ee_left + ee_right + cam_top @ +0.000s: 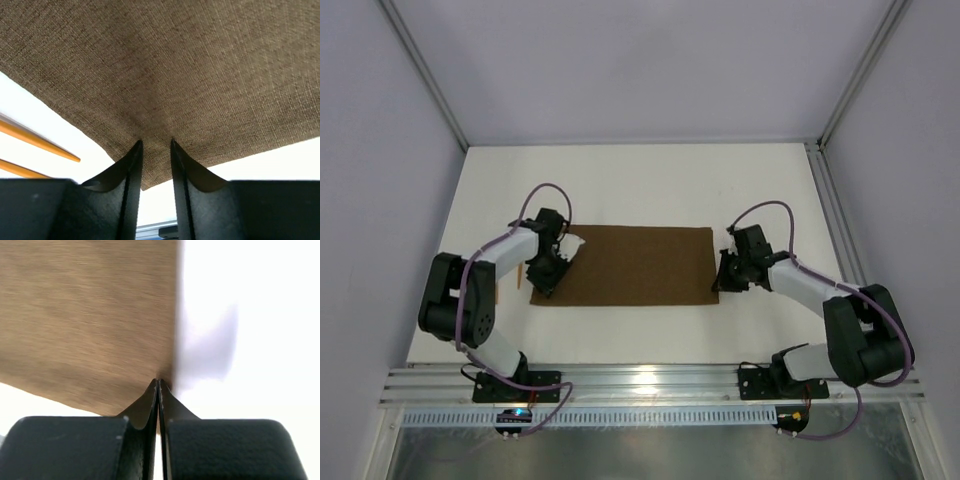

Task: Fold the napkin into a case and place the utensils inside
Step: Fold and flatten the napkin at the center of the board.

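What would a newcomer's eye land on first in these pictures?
The dark brown napkin, spread flat centre-frame, with a gripper at each end. The left gripper has jaws narrowly apart at one corner; the right gripper is shut at the opposite edge. Two orange utensils lie beside the left corner.

The napkin (630, 265) is a plain dark brown cloth, matte with a fine visible weave. It lies flat as a wide rectangle at the middle of the table (640, 190), long sides running from nine to three o'clock, edges straight, not yet made into a case. The utensils (42, 142) are two thin orange-tan pieces on the bare table at the napkin's nine o'clock side, near its seven o'clock corner. They are roughly parallel and clear of the cloth. Only slim shafts show, so fork tines cannot be made out.
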Robot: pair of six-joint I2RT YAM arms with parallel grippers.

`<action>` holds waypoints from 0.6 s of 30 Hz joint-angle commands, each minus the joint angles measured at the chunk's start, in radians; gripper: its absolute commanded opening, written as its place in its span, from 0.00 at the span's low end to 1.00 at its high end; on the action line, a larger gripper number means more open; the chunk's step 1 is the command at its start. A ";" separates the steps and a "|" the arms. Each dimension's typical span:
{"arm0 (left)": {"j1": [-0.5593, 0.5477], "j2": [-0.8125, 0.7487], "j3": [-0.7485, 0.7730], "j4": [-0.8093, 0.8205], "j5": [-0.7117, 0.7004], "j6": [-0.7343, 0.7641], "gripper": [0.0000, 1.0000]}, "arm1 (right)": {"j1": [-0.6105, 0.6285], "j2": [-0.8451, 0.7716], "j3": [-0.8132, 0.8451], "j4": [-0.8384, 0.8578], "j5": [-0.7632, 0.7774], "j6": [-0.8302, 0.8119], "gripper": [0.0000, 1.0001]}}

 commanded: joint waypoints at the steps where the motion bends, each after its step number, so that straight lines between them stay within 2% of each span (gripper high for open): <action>1: 0.007 -0.116 0.010 -0.006 0.096 0.030 0.35 | 0.004 -0.085 0.093 -0.186 0.183 -0.091 0.03; 2: 0.007 -0.146 0.019 -0.030 0.156 0.030 0.38 | 0.046 -0.091 0.119 -0.204 0.204 -0.095 0.03; 4: 0.007 -0.195 0.041 -0.047 0.176 0.029 0.42 | 0.115 -0.099 0.191 -0.208 0.220 -0.082 0.03; 7: 0.010 -0.218 0.033 -0.079 0.135 0.024 0.40 | 0.264 -0.069 0.242 -0.099 0.179 -0.008 0.03; 10: 0.017 -0.201 -0.011 -0.057 0.082 0.018 0.37 | 0.381 0.032 0.256 0.145 0.038 0.071 0.03; 12: 0.023 -0.160 -0.047 -0.026 0.036 0.009 0.36 | 0.439 0.160 0.304 0.304 -0.083 0.112 0.03; 15: 0.027 -0.097 -0.062 0.028 -0.021 -0.011 0.34 | 0.493 0.320 0.393 0.392 -0.159 0.141 0.03; 18: 0.029 -0.060 -0.059 0.071 -0.032 -0.019 0.34 | 0.524 0.456 0.446 0.412 -0.220 0.150 0.03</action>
